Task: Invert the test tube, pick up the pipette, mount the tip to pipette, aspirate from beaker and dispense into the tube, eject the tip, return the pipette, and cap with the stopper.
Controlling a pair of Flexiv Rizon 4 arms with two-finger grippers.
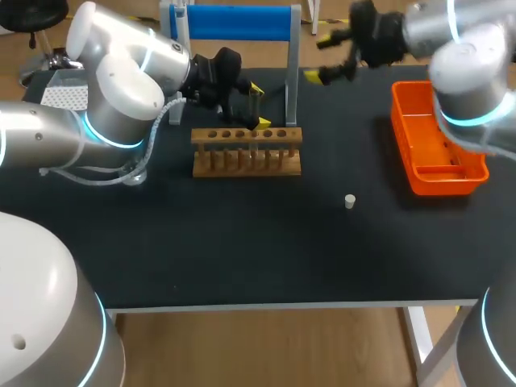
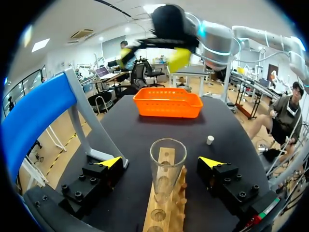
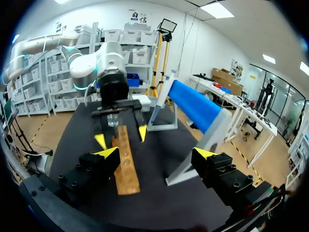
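A clear glass test tube stands mouth up in the wooden rack. My left gripper hangs over the rack, open. Its yellow-tipped fingers stand on either side of the tube without touching it. The small white stopper lies on the dark table, right of the rack. My right gripper hovers open at the far edge of the table, holding nothing. From its own view it looks across at the left gripper and the tube. I cannot make out a pipette or beaker.
An orange basket stands at the right side of the table. A stand with a blue bar and grey legs rises just behind the rack. The rack holds a row of several holes.
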